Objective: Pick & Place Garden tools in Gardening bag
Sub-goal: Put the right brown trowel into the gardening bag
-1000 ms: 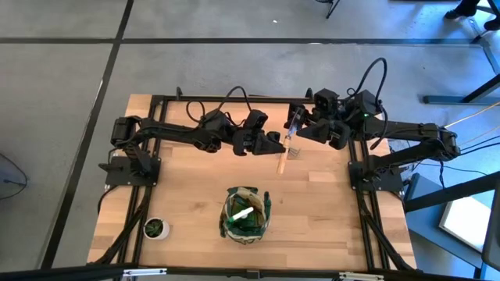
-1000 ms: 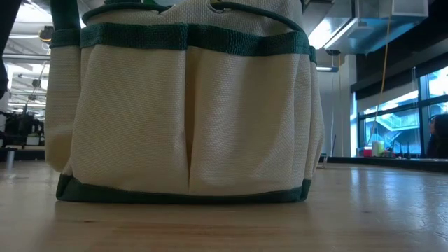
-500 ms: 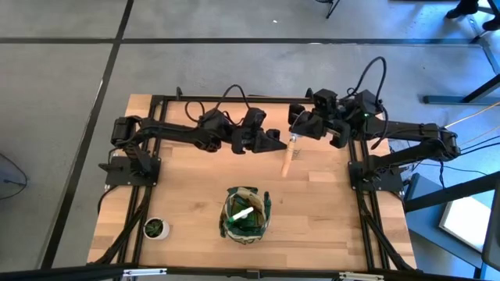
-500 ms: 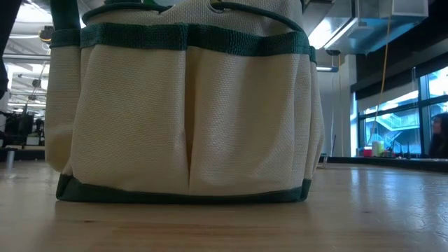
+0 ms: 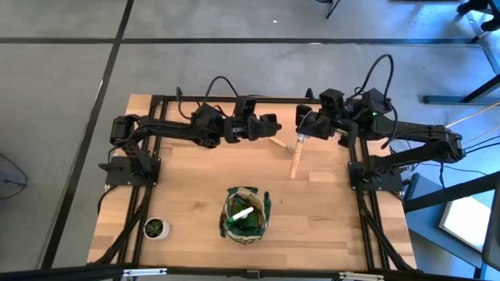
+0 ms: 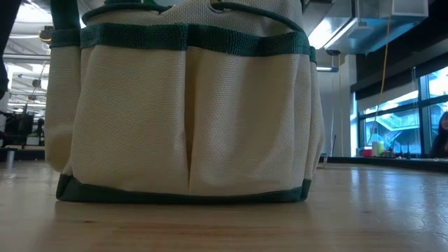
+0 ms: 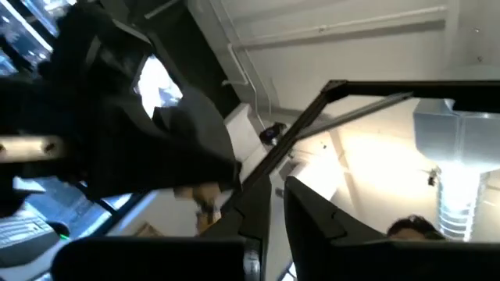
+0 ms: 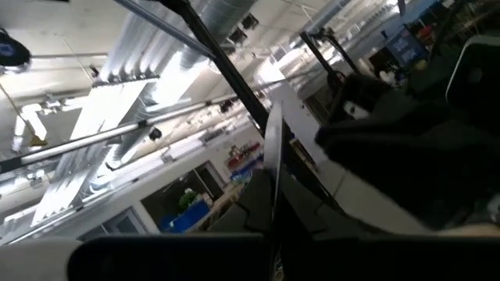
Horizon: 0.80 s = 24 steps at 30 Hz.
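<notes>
One wooden-handled tool (image 5: 295, 161) hangs from the right gripper (image 5: 301, 134) at the far side of the table.
Its metal end sits up in the right gripper's pinched fingers; the wood handle slants down & toward the near edge, tip high over the boards. Left gripper (image 5: 273, 125) is just beside it on the left, fingers look nearly closed w/ nothing seen in them. Gardening bag (image 5: 248, 215) stands well apart, near the front edge, a bit left of the tool, w/ a white-topped thing already inside. Right arm has the tool, so I think it must carry it front & left, handle first, to reach the bag mouth.
</notes>
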Available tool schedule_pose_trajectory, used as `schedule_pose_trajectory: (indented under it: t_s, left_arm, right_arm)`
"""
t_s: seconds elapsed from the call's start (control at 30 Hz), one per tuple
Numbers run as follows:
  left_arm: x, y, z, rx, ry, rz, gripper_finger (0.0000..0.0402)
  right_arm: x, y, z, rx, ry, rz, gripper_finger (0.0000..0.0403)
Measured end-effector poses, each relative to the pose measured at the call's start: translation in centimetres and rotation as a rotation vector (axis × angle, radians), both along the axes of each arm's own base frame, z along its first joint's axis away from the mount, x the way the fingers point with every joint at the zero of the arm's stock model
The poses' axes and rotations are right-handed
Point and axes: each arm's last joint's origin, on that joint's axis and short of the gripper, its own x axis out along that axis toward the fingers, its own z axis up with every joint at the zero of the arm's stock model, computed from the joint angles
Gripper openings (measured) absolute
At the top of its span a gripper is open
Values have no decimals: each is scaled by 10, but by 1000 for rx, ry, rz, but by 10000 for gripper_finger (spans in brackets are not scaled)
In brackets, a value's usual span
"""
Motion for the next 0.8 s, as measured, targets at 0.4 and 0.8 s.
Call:
schedule_pose_trajectory:
  t_s: [0.4,0.8]
  left_arm:
    - [11,1,-14,-20,187,13,2]
    - [26,-49,-51,22,584,-63,1]
  right_arm:
    - [-3,58,-21,-120,189,66,1]
    - [-28,142,-36,-214,296,-71,0]
